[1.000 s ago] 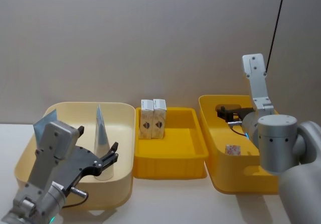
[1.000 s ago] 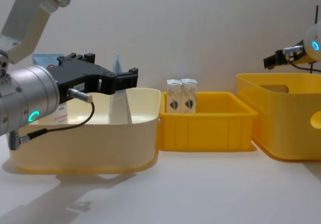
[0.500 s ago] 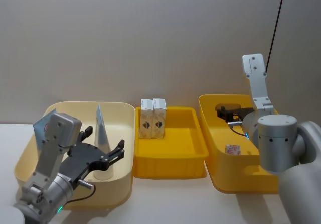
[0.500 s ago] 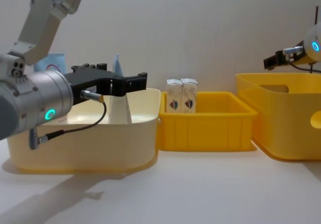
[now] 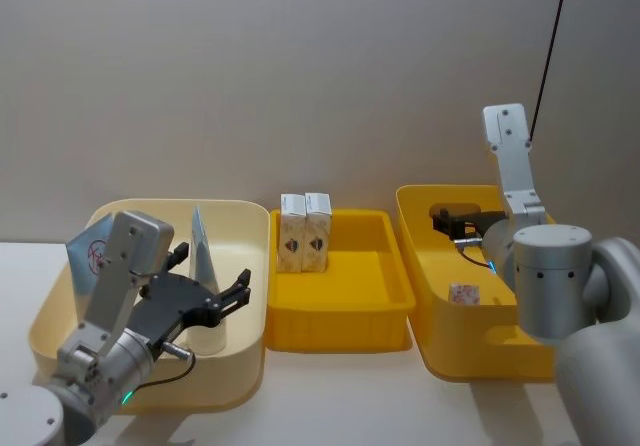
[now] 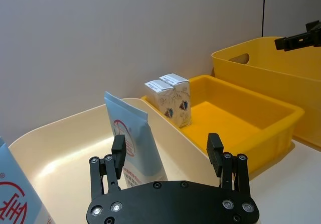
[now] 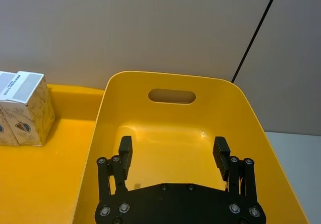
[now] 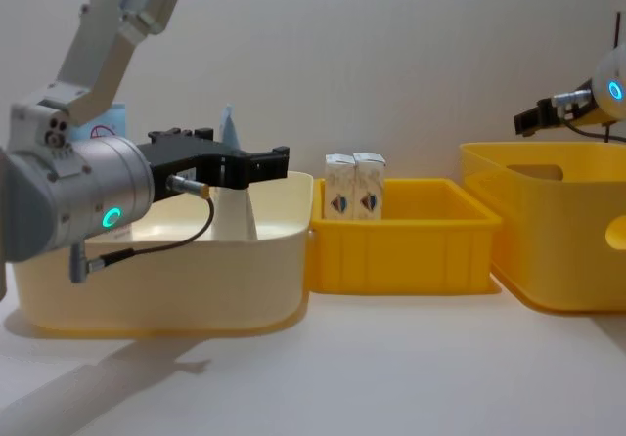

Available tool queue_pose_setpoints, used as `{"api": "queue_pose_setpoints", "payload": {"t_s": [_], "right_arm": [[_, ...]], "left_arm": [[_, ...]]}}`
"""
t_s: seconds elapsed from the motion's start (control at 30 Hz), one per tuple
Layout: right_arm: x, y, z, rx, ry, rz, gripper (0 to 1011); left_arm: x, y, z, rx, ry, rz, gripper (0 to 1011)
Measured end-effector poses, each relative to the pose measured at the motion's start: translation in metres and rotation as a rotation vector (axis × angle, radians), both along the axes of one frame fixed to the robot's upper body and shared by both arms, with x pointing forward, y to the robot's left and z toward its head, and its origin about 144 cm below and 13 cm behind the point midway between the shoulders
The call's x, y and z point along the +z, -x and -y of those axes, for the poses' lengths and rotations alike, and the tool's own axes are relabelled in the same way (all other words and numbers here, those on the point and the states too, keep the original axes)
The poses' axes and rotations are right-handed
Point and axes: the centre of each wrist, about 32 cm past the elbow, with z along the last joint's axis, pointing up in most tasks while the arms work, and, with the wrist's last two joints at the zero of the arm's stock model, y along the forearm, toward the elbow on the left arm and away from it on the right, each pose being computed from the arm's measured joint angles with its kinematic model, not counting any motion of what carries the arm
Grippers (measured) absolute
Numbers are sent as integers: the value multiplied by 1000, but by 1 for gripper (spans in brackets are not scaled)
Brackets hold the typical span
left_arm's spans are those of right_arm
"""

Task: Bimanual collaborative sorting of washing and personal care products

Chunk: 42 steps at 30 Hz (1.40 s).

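- the left gripper [image 5: 212, 278] [image 6: 166, 146] [image 8: 264, 160] is hovering low over the cream plastic tub [image 5: 250, 351] [image 6: 60, 128] [image 8: 196, 289], with its black fingers spread wide and gripping nothing.
- the pale blue tapered tube [image 5: 200, 251] [image 6: 131, 138] [image 8: 229, 128] is standing upright in that tub, just ahead of the open fingers and nearer one of them (in the left wrist view); i cannot tell whether it is touching.
- the pale blue red-marked container [image 5: 92, 256] [image 6: 15, 199] [image 8: 108, 121] is leaning at the tub's far left side, behind the left arm.
- two white cartons with red-blue emblems [image 5: 305, 233] [image 6: 173, 98] [image 7: 20, 108] [image 8: 354, 187] are standing side by side, touching, at the back left corner of the shallow yellow tray [image 5: 340, 331] [image 6: 261, 133] [image 7: 65, 148] [image 8: 401, 255] in the middle.
- the right gripper [image 5: 440, 218] [image 7: 172, 148] [image 8: 528, 118] [image 6: 296, 38] is hanging above the deep yellow tub with a handle slot [image 5: 470, 356] [image 7: 170, 123] [image 8: 558, 260] [image 6: 261, 68], its fingers standing wide apart and empty.
- a small white pack with reddish print [image 5: 463, 297] is lying on that tub's floor, well apart from the gripper.
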Motion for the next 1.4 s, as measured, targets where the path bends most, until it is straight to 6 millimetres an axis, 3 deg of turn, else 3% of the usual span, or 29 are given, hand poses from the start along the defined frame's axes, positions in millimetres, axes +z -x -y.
{"api": "queue_pose_setpoints", "payload": {"t_s": [0.6, 1.4], "right_arm": [[0, 0, 0, 0, 0, 0, 1001], [0, 0, 0, 0, 0, 0, 1001]], "left_arm": [[-3, -26, 5, -11, -53, -23, 1003], [-10, -33, -9, 75, -103, -41, 1003]]}}
